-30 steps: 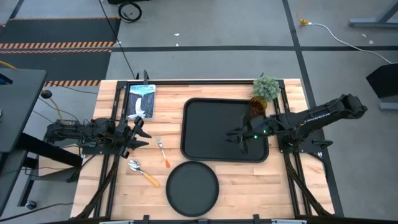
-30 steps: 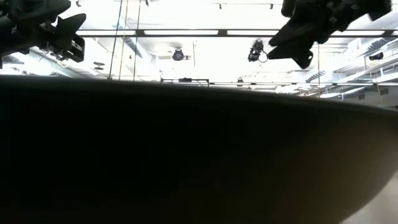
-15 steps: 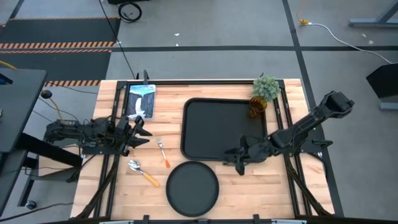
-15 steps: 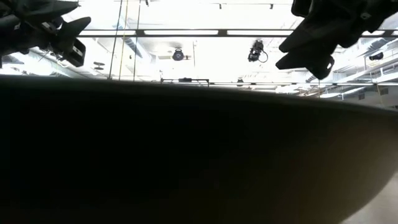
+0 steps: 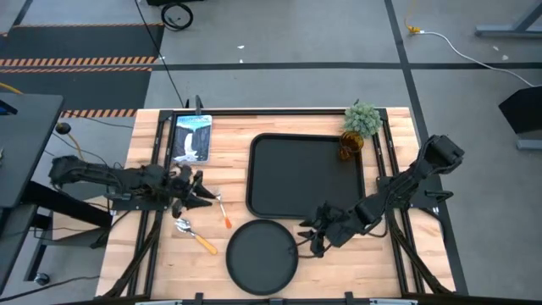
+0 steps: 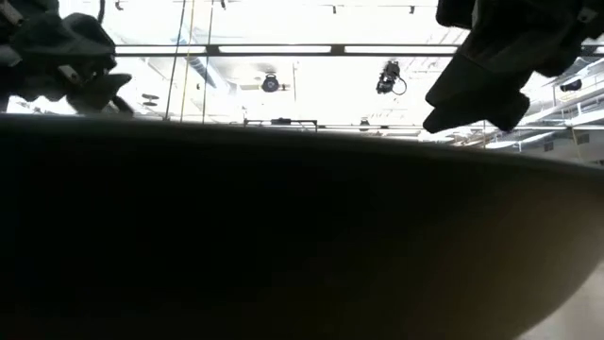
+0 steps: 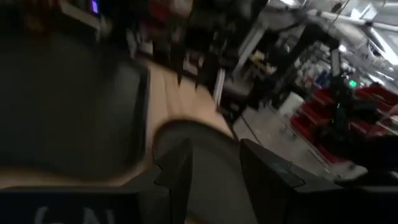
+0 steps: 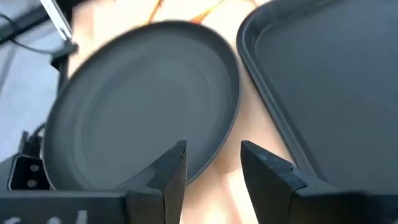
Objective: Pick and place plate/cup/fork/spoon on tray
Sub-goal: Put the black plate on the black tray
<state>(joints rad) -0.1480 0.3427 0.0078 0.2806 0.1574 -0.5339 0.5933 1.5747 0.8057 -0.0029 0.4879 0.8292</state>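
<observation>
While the right arm reaches low across the pale wooden worktop (image 5: pixel 373 254), I see its right end effector (image 5: pixel 310 241) at the 3 o'clock edge of the round flat black plate (image 5: pixel 262 256), just off the tray's 6 o'clock rim. In the right wrist view its two dark fingers (image 8: pixel 171 171) stand spread apart with a gap between them, the plate's rim (image 8: pixel 211 149) directly ahead and nothing pinched.

The large black rectangular tray (image 5: pixel 305 178) with rounded corners lies at the worktop's middle, bare of tableware. The plate sits just beside it at 6 o'clock, apart from it by a thin strip of wood. The small amber-brown translucent cup (image 5: pixel 349 148) stands at the tray's 2 o'clock corner, touching or just over the rim, beside a small green potted plant (image 5: pixel 362 119).

The left end effector (image 5: pixel 201 193) hovers just at the tines of the small silver fork with the thin orange handle (image 5: pixel 222 208), which lies at 9 o'clock of the tray. Its fingers (image 7: pixel 180 177) show spread in the left wrist view, holding nothing. The small spoon with the shiny oval bowl and yellow-orange handle (image 5: pixel 193 235) lies at 7 o'clock of the fork, near the plate's 10 o'clock side. A blue-and-white printed card (image 5: pixel 192 137) rests at the worktop's 11 o'clock corner.
</observation>
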